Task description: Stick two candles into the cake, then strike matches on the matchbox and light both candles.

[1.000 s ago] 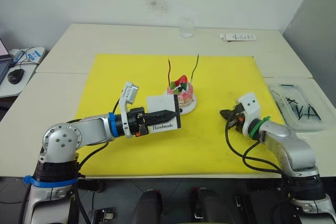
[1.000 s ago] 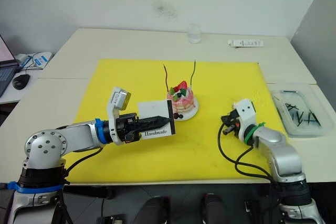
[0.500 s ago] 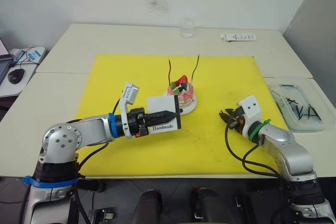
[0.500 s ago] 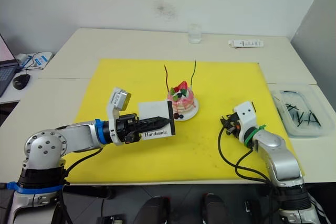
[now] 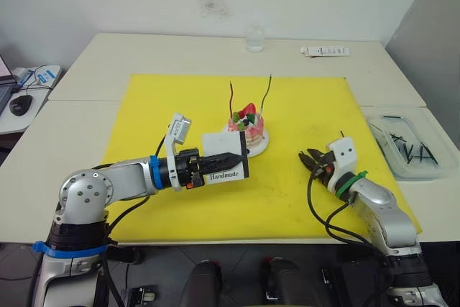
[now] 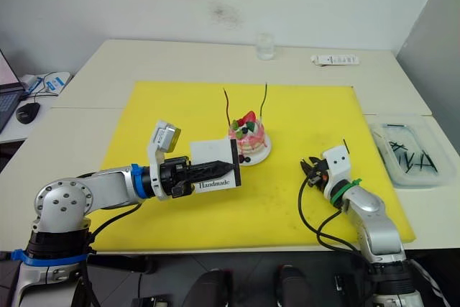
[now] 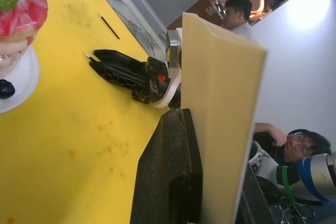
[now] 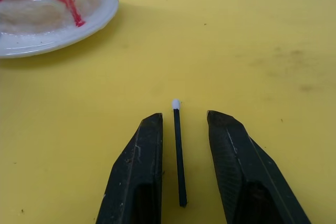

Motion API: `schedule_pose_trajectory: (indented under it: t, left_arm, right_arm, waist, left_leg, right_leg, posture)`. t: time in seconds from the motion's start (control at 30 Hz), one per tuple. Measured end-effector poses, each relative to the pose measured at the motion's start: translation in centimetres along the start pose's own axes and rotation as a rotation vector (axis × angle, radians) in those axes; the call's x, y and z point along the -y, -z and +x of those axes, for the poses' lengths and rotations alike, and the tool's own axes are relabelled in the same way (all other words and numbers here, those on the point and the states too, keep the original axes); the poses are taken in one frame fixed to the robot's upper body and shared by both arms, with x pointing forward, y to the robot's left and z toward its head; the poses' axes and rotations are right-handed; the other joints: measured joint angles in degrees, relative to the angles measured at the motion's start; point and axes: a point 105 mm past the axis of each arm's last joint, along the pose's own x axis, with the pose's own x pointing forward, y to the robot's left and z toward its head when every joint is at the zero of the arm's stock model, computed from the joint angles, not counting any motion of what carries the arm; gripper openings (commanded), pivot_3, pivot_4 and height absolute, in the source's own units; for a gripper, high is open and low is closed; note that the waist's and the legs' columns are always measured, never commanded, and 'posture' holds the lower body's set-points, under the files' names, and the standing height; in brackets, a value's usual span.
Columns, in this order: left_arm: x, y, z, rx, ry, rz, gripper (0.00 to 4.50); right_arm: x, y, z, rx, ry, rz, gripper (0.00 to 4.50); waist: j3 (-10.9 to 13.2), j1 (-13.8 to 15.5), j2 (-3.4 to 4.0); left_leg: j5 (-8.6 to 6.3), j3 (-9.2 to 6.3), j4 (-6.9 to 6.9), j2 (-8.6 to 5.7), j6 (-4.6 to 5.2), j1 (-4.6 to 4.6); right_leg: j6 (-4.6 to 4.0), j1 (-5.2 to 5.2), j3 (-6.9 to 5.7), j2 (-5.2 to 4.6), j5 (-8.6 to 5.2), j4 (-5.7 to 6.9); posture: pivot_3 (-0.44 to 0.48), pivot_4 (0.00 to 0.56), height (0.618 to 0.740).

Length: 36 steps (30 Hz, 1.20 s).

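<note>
We held the matchbox (image 5: 224, 162) clamped between our left gripper (image 5: 228, 157) fingers, close beside the cake (image 5: 246, 126) with both candles (image 5: 269, 91) planted. Our right gripper (image 8: 180, 129) stood slightly open, the match (image 8: 178, 150) lying loose between its fingers. Closing off-centre could roll the match away.

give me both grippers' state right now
left gripper: shut on the matchbox
right gripper: open, fingers either side of a match on the mat
</note>
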Motion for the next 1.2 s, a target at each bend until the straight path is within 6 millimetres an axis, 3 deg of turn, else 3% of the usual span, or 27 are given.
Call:
schedule_pose_trajectory:
  t: [0.2,0.3,0.37,1.2]
  left_arm:
    - [0.0,0.01,0.0,-0.001,0.0,0.0,0.0]
    - [0.01,0.01,0.01,-0.001,0.0,0.0,0.0]
    - [0.01,0.01,0.01,-0.001,0.0,0.0,0.0]
    - [0.33,0.08,0.39,0.001,0.006,0.009,0.0]
  right_arm:
    - [-0.1,0.07,0.13,0.004,0.006,-0.003,1.37]
    - [-0.13,0.09,0.13,0.008,0.011,-0.003,0.83]
    - [-0.18,0.09,0.11,0.013,0.01,-0.005,0.14]
    - [-0.18,0.26,0.11,0.025,0.01,0.031,0.06]
  waist:
    - [0.0,0.0,-0.02]
    - [0.0,-0.1,-0.04]
    - [0.0,-0.1,-0.04]
    - [-0.1,-0.1,-0.16]
  left_leg:
    - [0.0,0.0,0.01,0.02,0.0,0.02]
    - [0.0,-0.01,0.01,0.03,0.0,0.03]
    - [0.0,-0.01,0.0,0.03,0.0,0.03]
    - [0.0,-0.01,0.0,0.03,0.0,0.03]
  right_leg:
    - [0.0,0.01,0.04,0.0,0.01,0.02]
    - [0.0,0.01,0.04,0.0,0.01,0.02]
    - [0.0,0.01,0.04,0.0,0.01,0.02]
    - [0.0,0.02,0.05,-0.01,0.01,0.01]
  posture:
    - [0.0,0.15,0.74]
    - [0.0,0.15,0.74]
    - [0.0,0.15,0.74]
    - [0.0,0.15,0.74]
